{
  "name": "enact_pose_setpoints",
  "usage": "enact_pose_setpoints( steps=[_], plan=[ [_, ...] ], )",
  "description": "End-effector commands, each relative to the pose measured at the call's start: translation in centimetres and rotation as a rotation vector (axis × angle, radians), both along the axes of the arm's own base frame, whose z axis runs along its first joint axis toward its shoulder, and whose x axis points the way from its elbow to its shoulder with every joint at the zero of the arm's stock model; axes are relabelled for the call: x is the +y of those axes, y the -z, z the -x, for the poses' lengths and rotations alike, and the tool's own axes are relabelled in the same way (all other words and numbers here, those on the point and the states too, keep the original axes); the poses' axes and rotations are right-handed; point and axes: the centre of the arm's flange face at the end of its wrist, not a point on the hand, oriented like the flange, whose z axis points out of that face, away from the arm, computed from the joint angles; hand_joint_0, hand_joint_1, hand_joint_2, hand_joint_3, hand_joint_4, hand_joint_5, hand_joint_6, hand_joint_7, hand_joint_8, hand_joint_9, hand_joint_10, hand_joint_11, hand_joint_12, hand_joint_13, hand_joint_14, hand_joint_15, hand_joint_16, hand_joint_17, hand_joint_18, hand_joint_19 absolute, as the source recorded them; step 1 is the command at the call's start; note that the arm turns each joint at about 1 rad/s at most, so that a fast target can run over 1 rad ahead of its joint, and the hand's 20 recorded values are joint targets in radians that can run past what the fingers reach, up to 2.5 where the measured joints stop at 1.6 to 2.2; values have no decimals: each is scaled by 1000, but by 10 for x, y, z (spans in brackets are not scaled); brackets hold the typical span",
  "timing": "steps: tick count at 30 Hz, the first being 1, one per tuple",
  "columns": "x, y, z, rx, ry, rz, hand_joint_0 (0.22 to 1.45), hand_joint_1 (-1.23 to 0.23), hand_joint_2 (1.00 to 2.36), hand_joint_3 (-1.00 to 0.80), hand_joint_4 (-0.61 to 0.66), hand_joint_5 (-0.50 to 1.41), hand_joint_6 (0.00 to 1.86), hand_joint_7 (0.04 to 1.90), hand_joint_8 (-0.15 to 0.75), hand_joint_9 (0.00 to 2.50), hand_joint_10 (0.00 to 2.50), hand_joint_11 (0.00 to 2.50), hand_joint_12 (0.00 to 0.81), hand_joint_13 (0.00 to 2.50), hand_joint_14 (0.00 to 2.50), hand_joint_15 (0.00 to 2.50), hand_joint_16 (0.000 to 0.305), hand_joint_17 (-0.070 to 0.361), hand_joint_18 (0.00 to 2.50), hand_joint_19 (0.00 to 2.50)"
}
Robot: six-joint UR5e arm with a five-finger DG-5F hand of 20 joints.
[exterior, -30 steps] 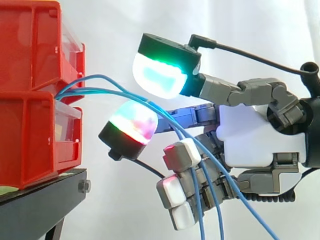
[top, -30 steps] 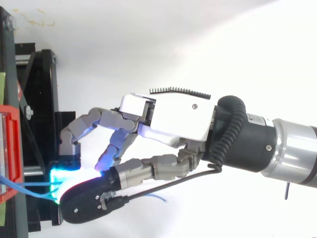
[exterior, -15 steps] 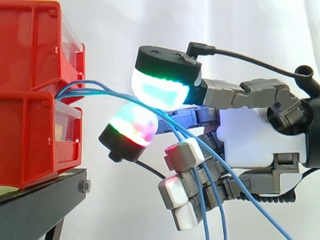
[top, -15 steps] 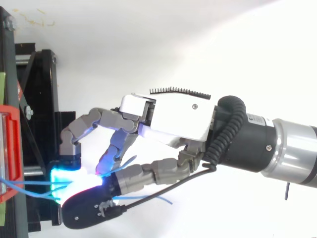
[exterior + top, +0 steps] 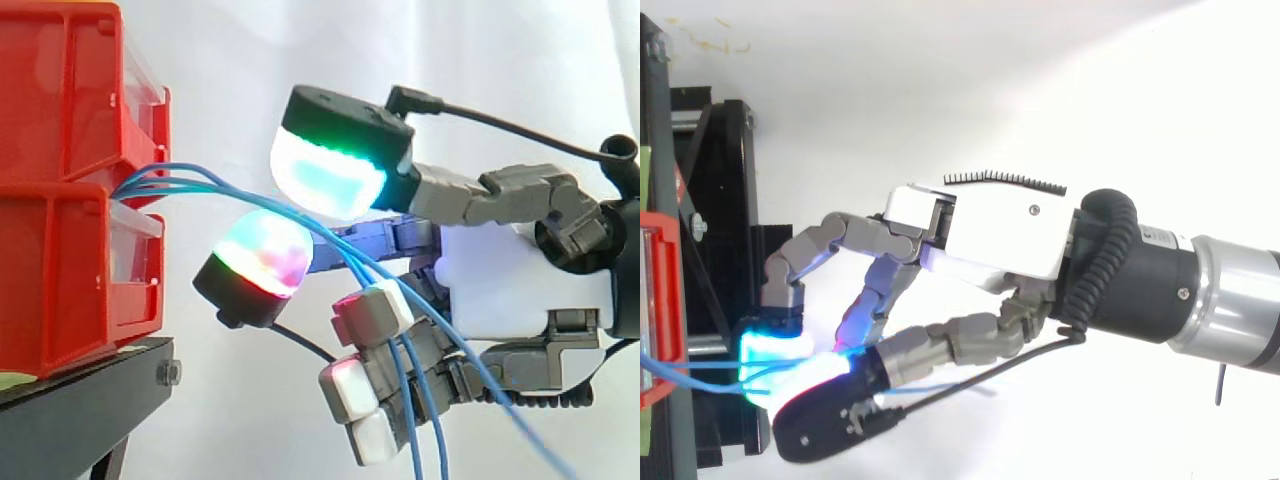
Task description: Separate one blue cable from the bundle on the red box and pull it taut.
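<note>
Still singling out: my hand (image 5: pixel 520 290) holds its pads (image 5: pixel 325 175) apart around the blue cables (image 5: pixel 200 180) beside the red box (image 5: pixel 60 270), gripping none. Next I should pinch one alone and draw it right.

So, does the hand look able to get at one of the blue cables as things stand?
Probably yes: the blue cables arc free from the red bins and run between the hand's two big pads, which stand apart; nothing blocks them.

Blue cables (image 5: pixel 175 184): lower ends cut off by bottom edge, side view | start hidden between red bins (image 5: pixel 60 250) | middle run hidden behind hand (image 5: pixel 500 285) | top view: washed out by glow | bins cut off left | arm (image 5: pixel 1230 300) cut off right.
</note>
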Motion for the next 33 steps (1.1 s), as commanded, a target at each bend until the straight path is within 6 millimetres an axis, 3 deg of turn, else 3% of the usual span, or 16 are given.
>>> enact_pose_setpoints(
  steps=[1, 4, 10, 17, 21, 26, 29, 33],
  plan=[
    [0, 1, 0, 6, -1, 1, 498, -495, 1000, -500, 84, -141, 919, 850, 392, 1368, 6, 934, 451, 1154, 14, 607, 52, 118, 1117, 424],
    [0, 2, 1, 10, -2, 2, 519, -453, 1000, -500, 91, -139, 916, 844, 393, 1373, 5, 926, 458, 1163, 14, 597, 54, 122, 1126, 418],
    [-1, 1, 0, 9, -1, 2, 585, -609, 1003, -292, 82, -134, 913, 910, 414, 1386, 5, 936, 475, 1186, 13, 591, 57, 128, 1158, 411],
    [-1, 1, 0, 9, -1, 2, 633, -789, 1011, -214, 57, -144, 925, 1012, 388, 1330, 7, 956, 435, 1147, 18, 611, 48, 108, 1098, 470],
    [-3, -1, 0, 7, 1, 1, 679, -836, 1013, -253, -11, -154, 943, 979, 365, 1300, 8, 977, 405, 1125, 19, 627, 43, 97, 1057, 495],
    [-5, -6, 2, 10, 3, 2, 729, -867, 1000, -500, -33, -156, 945, 901, 349, 1285, 10, 976, 395, 1123, 17, 623, 41, 92, 1057, 496],
    [-8, -24, 10, 34, 1, 13, 704, -856, 1000, -500, 3, -156, 939, 914, 346, 1291, 9, 979, 391, 1123, 19, 620, 40, 91, 1057, 496],
    [-11, -29, 18, 77, 2, 22, 617, -810, 1000, -500, 50, -141, 927, 962, 349, 1314, 10, 987, 389, 1117, 18, 641, 40, 90, 1047, 505]
  ],
)
